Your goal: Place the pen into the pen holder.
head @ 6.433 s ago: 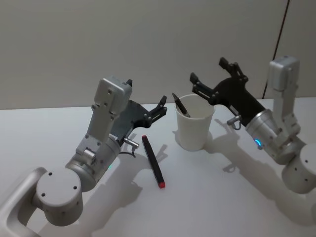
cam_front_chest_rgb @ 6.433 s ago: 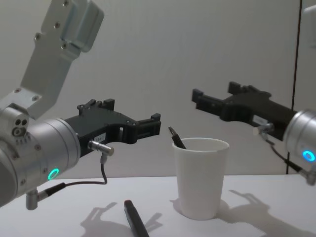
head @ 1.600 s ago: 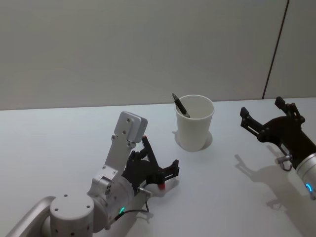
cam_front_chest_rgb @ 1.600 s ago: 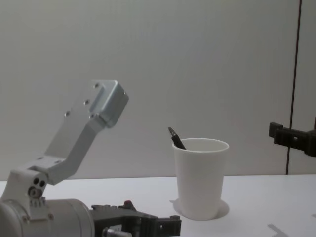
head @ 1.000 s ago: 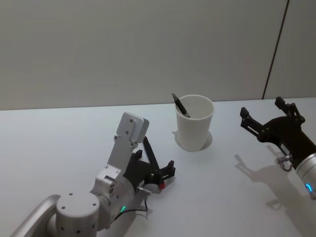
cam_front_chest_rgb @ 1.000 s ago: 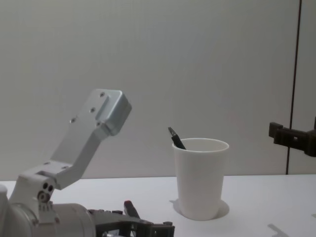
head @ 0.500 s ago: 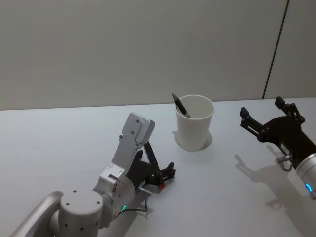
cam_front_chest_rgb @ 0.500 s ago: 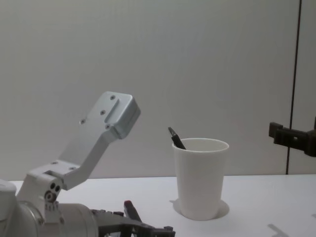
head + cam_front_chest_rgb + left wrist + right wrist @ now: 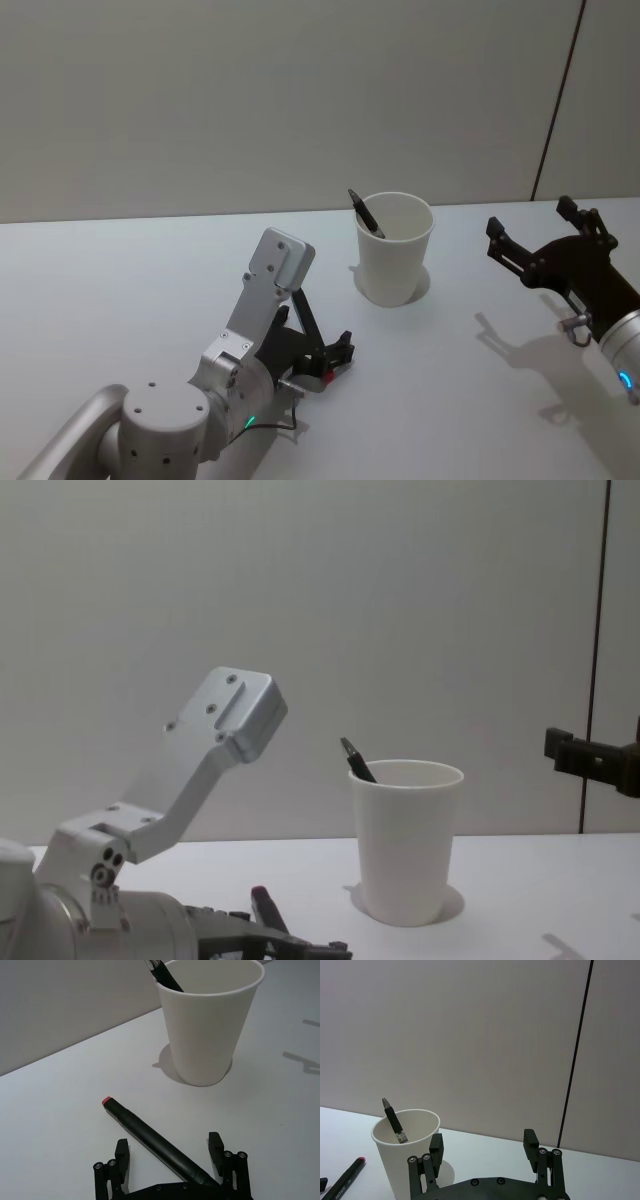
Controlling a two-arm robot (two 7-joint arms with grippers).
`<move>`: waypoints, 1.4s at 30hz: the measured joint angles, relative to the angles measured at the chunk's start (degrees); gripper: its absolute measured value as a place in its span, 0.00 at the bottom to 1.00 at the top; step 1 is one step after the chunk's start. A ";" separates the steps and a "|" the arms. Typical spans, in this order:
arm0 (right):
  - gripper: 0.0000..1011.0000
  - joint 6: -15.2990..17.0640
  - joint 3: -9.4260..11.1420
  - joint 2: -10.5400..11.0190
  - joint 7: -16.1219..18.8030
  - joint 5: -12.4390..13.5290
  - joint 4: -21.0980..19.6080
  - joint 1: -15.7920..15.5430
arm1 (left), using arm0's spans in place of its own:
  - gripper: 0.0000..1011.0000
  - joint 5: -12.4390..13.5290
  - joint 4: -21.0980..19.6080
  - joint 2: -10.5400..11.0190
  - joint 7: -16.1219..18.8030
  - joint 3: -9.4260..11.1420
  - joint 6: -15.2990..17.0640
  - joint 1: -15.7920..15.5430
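Now | L end effector [image 9: 169, 1149] astride pen [image 9: 150, 1136] | wrist cam: jaws apart

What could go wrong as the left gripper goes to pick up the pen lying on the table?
1. The pen lies slanted between the open fingers of the left gripper, nearer one finger. Closing could swivel or roll it instead of pinching it squarely.
2. The pen holder is a paper cup with another pen leaning on its rim. Putting a second one in could knock that pen or tip the cup.
3. The gripper sits low over the table, so its fingertips may scrape.
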 joint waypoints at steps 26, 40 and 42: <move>0.99 0.00 0.00 0.00 0.00 0.00 0.00 0.00 | 0.25 0.31 -0.14 -0.06 -0.13 -0.12 0.61 0.01; 0.99 0.00 0.00 0.00 0.00 0.00 0.00 0.00 | 0.17 0.32 -0.14 -0.06 -0.13 -0.11 0.65 0.01; 0.99 0.00 0.00 0.00 0.00 0.00 0.00 0.00 | 0.17 0.32 -0.14 -0.06 -0.14 -0.11 0.65 0.00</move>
